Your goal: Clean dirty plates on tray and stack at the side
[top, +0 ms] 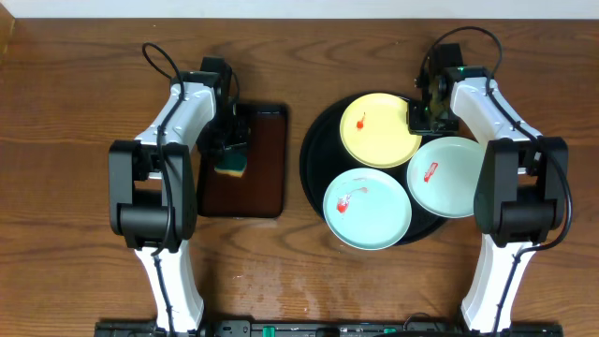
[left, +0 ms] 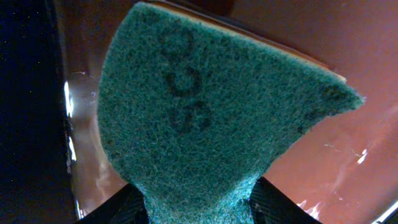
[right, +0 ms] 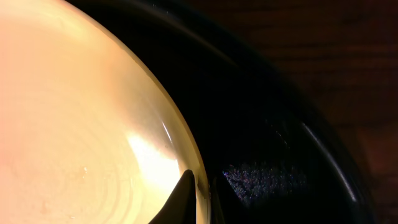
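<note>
From where I stand, the whole thing hangs on the right pincer (top: 418, 117) and the pale yellow round glossy plate (top: 378, 129). That plate sits at about 12 o'clock on the large round black tray (top: 313, 150). The pincer is at the plate's rim, between 2 and 3 o'clock, so the body of the plate lies off toward 9 o'clock from it.

In the right wrist view, one dark fingertip (right: 185, 190) rests over the yellow plate and the other over the black tray, with the rim between them. The gap is narrow. I can't tell whether it is actually biting the rim.

Being round, the plate has no long axis to line up with; only the rim matters.

The left pincer (top: 231, 150) is clamped on a green scouring sponge (left: 199, 112), over the smaller rectangular dark-brown tray (top: 257, 178). That puts it well apart from the yellow plate, out at its 9 o'clock. The right arm is plainly nearer.

Two pale mint-white plates, one at 6 o'clock (top: 367, 208) and one at 4 o'clock (top: 447, 176), lie on the black tray with red smears showing. The yellow plate carries one too. Nothing is stacked on the brown wood-grain surface (top: 75, 112) yet.

I'd guess the sponge has to travel toward 3 o'clock while the right arm steadies the rim.
</note>
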Controlling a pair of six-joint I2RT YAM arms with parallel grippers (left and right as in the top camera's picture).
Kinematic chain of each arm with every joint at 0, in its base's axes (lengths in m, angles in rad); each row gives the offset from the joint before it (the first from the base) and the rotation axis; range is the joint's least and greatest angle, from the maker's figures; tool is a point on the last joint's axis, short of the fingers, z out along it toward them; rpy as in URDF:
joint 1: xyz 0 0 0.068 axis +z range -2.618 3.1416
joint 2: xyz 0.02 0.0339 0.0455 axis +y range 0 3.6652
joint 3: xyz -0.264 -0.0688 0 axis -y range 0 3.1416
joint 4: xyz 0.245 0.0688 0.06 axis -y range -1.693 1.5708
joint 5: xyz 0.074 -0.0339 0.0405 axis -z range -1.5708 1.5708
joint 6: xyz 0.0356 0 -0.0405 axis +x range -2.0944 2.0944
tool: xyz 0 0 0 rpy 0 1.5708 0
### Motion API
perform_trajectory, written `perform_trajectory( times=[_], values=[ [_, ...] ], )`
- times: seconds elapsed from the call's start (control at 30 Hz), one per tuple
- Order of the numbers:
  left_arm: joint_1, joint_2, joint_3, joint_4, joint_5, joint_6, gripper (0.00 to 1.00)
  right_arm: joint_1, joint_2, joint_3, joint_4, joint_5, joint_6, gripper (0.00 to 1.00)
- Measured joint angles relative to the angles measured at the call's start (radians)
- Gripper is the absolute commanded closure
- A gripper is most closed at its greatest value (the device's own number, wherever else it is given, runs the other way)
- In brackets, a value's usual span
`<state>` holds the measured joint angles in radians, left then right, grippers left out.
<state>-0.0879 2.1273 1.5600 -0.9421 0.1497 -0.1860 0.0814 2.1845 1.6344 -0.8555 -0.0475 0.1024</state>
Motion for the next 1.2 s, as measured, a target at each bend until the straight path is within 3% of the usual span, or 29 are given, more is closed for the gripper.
perform_trajectory(
  times=[0.17, 0.23, 0.33, 0.4, 0.77, 1.2],
  values=[
    [0.0, 0.0, 0.0, 0.0, 0.0, 0.0, 0.49, 0.0, 0.0, 0.0, 0.0, 0.0, 0.0, 0.91],
    [0.0, 0.0, 0.0, 0.0, 0.0, 0.0, 0.53, 0.0, 0.0, 0.0, 0.0, 0.0, 0.0, 0.91],
    [0.0, 0.0, 0.0, 0.001, 0.001, 0.003, 0.7, 0.0, 0.0, 0.0, 0.0, 0.0, 0.0, 0.91],
    [0.0, 0.0, 0.0, 0.001, 0.0, 0.005, 0.92, 0.0, 0.0, 0.0, 0.0, 0.0, 0.0, 0.99],
    [0.0, -0.031, 0.018, -0.029, 0.0, 0.0, 0.93, 0.0, 0.0, 0.0, 0.001, 0.0, -0.001, 0.98],
    [0.0, -0.322, 0.037, -0.023, 0.0, -0.024, 0.93, 0.0, 0.0, 0.0, -0.001, 0.0, -0.005, 0.94]
  ],
)
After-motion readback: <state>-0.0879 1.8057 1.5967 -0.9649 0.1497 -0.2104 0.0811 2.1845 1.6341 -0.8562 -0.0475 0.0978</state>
